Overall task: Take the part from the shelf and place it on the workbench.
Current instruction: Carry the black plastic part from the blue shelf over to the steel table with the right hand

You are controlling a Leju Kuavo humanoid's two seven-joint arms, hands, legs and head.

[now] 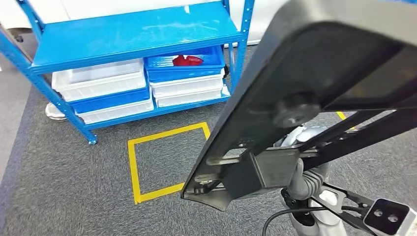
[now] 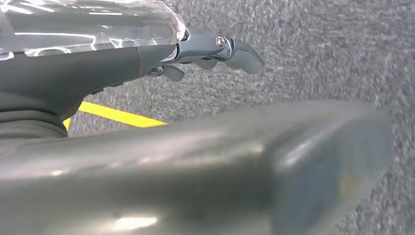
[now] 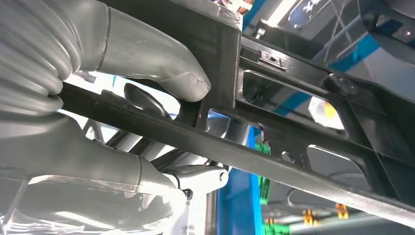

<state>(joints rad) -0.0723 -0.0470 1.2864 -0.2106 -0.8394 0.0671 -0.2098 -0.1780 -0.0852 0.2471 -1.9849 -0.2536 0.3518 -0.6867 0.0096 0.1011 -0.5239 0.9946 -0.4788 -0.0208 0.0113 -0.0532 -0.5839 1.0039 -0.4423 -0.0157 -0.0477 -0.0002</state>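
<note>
Looming across the head view, one big black part sits gripped in the right hand; one blue shelf behind, six bins (one holds something red), left hand holding nothing, fingers loosely apart.

Head downward (wrists close) over carpet

Bright even light; near black part blurred.

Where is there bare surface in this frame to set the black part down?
The blue shelf's top board lies bare. Carpet inside the yellow tape square is free. The lower level is crowded with stacked white and blue bins, one holding red pieces.
</note>
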